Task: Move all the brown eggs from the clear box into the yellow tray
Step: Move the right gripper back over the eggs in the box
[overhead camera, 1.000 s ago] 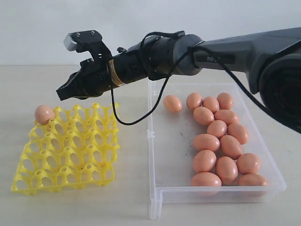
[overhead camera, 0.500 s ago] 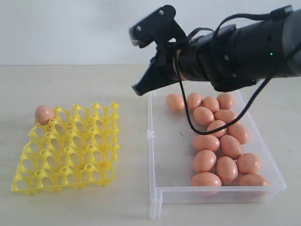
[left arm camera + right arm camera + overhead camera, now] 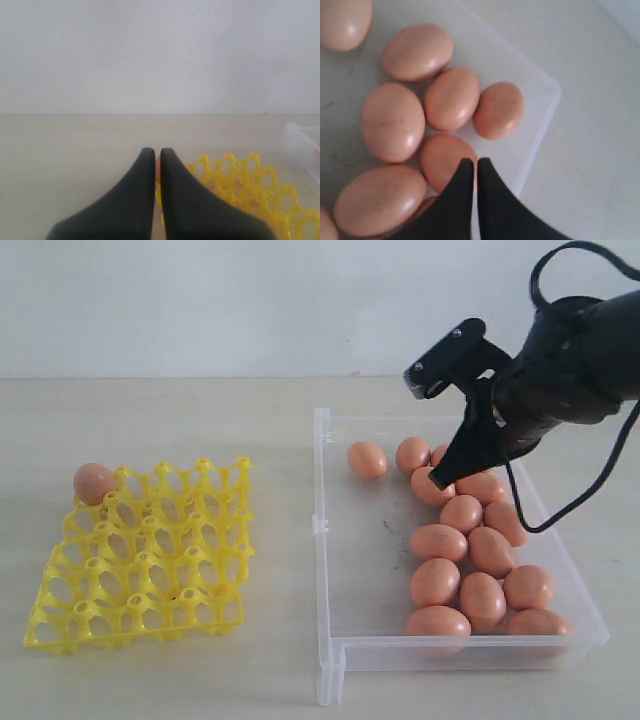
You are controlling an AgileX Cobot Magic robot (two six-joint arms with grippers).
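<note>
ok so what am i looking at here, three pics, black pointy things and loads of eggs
This is a two-armed robot with cameras. The wide picture comes from a camera off the arms: one black arm reaches over a shallow clear plastic box of smooth brown eggs, apart from a bright yellow plastic egg tray with one egg in a corner cup, all on a pale table. The other two come from wrist cameras looking along each arm's black jaws. The right jaws are shut above the boxed eggs; the left jaws are shut near the tray. Neither holds anything.
</note>
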